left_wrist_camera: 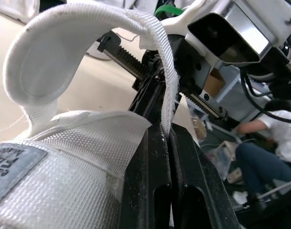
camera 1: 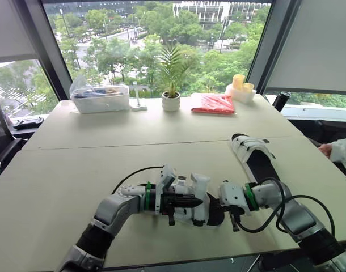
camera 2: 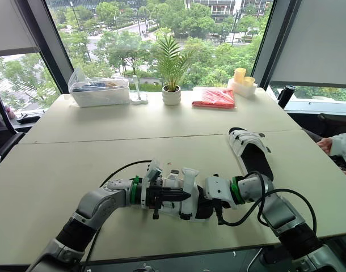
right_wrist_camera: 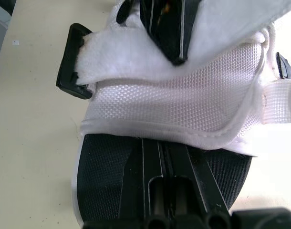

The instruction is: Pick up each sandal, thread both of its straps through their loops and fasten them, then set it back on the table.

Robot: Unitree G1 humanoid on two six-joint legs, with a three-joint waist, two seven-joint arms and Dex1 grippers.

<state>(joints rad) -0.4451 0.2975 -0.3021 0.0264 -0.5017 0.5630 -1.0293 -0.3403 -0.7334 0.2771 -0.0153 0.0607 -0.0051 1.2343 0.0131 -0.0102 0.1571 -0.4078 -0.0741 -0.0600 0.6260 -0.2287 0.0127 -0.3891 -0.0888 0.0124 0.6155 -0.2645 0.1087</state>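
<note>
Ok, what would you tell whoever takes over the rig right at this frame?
Left gripper: shut on a white strap of the near sandal, holding it up in an arc, not pressed down.
Right gripper: shut, against that sandal's black footbed; grip unclear.
The second sandal lies on the table to the robot's right; whether it is fastened cannot be judged.
Left: fasten this strap, check the other, set it down, then the second sandal.
</note>
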